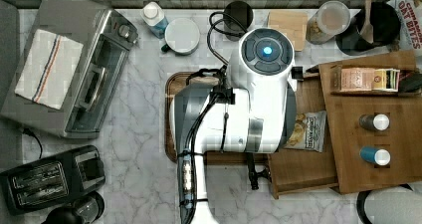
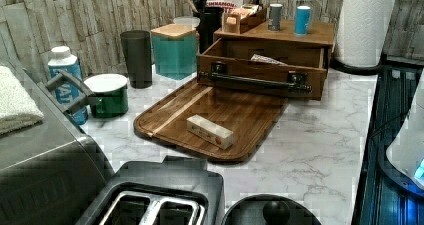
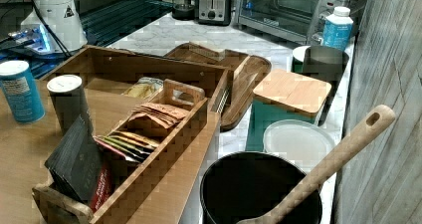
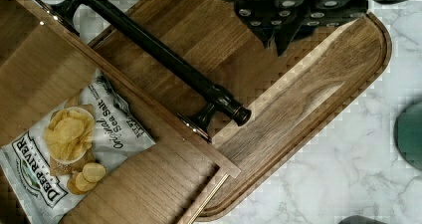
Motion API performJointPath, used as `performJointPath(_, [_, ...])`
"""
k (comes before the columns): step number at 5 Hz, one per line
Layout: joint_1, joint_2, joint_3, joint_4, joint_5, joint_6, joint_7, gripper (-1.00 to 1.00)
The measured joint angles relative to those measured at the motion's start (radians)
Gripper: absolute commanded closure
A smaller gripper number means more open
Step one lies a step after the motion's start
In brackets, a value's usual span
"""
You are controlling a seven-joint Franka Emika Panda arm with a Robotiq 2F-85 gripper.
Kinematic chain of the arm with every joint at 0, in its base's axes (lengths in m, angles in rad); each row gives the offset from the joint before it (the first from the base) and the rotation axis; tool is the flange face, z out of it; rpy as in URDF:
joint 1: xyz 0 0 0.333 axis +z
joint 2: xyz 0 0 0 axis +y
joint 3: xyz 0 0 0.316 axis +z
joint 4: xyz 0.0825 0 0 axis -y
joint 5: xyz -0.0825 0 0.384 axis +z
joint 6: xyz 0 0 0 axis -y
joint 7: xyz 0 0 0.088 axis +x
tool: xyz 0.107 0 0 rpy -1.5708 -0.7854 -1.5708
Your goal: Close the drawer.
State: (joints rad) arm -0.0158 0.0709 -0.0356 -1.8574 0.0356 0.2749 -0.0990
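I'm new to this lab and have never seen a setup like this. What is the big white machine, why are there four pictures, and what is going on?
The white machine is a robot arm, seen from above. Three pictures come from fixed cameras around a marble kitchen counter: one overhead and one from each side. The fourth comes from a camera on the arm's wrist, looking down past its gripper, which holds nothing.

The job is to shut the drawer, which stands pulled out of a wooden organizer with two small canisters and a box of packets on its top. A bag of chips lies inside it, and a black bar handle runs across its front. In front of it lies a wooden serving tray with a small box on it. A toaster oven and a toaster stand nearby.
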Motion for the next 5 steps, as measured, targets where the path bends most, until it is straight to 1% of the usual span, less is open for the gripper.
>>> performJointPath(3, [0.0,0.017,-0.001,-0.029,0.001,0.0,0.0,1.0])
performJointPath(4, [0.0,0.015,0.005,-0.072,-0.004,0.126,-0.004,1.0])
performJointPath(5, [0.015,-0.001,0.006,-0.14,-0.005,0.24,-0.047,1.0])
